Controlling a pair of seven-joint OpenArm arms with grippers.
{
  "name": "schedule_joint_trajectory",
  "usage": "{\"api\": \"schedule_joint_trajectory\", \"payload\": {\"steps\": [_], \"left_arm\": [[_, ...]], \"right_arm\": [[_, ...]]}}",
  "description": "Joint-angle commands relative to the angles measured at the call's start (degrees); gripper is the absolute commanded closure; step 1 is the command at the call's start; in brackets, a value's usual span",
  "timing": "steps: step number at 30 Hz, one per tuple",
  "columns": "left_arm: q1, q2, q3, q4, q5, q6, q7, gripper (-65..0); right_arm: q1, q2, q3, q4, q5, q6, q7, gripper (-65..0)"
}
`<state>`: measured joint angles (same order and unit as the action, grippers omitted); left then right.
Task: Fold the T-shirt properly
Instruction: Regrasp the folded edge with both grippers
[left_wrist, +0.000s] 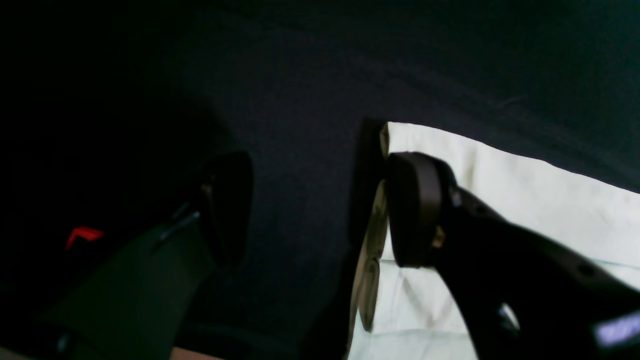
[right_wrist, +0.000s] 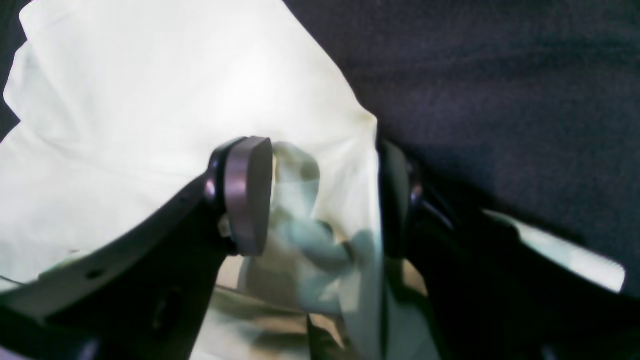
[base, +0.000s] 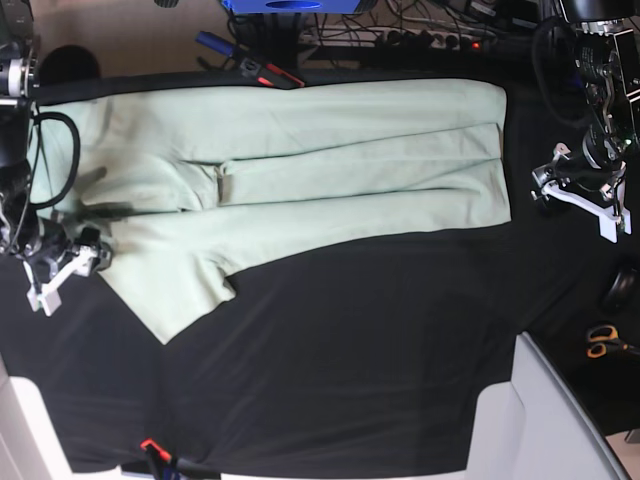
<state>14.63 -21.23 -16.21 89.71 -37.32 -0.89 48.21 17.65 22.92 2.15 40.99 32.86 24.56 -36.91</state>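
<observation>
At about 9 o'clock in the base view, the right gripper (base: 88, 258) sits at the shoulder end of the T-shirt (base: 300, 180). In its wrist view the jaws are spread, and a fold of pale mint cloth stands between the two pads (right_wrist: 247, 195), so they straddle the fabric; I cannot tell if they really press it. Going right, the shirt lies flat on the black tablecloth (base: 350, 350) of the worktop, in the upper half, already folded along its length, with one sleeve (base: 175, 300) still pointing out toward 7 o'clock. At about 3 o'clock the left gripper (base: 560, 185) stands just beside the hem. Its jaws are spread too; one pad (left_wrist: 412, 210) is over the shirt's corner, the other over bare dark cloth.

The long axis of the shirt runs from 9 to 3 o'clock, with the shoulder end at 9 and the hem at 3.

In my judgement, the main risk is an uneven grip. The left jaws could close on the tablecloth together with the hem, or take only one layer. If only one arm holds well, lifting would pull the folded layers apart and skew the next fold.
</observation>
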Motion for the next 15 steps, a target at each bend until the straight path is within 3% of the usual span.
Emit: {"api": "schedule_joint_trajectory", "payload": {"steps": [1,3,8,15], "left_arm": [[-0.3,-1.0,-0.5,0.7,-0.1,-0.1,-1.0,-41.1],[-0.3,-1.0,-0.5,0.7,-0.1,-0.1,-1.0,-41.1],[-0.3,-1.0,-0.5,0.6,-0.1,-0.1,-1.0,-41.1],[-0.3,-1.0,-0.8,0.6,-0.1,-0.1,-1.0,-41.1]], "right_arm": [[1.8,1.2,0.2,0.6,0.7,0.5,1.1,-30.9],[1.8,1.3,0.1,0.6,0.7,0.5,1.1,-28.0],[2.6,1.3,0.1,-0.1,0.7,0.5,0.6,-4.4],[3.2,1.2,0.1,-1.9,0.7,0.5,0.6,-0.4]]}}
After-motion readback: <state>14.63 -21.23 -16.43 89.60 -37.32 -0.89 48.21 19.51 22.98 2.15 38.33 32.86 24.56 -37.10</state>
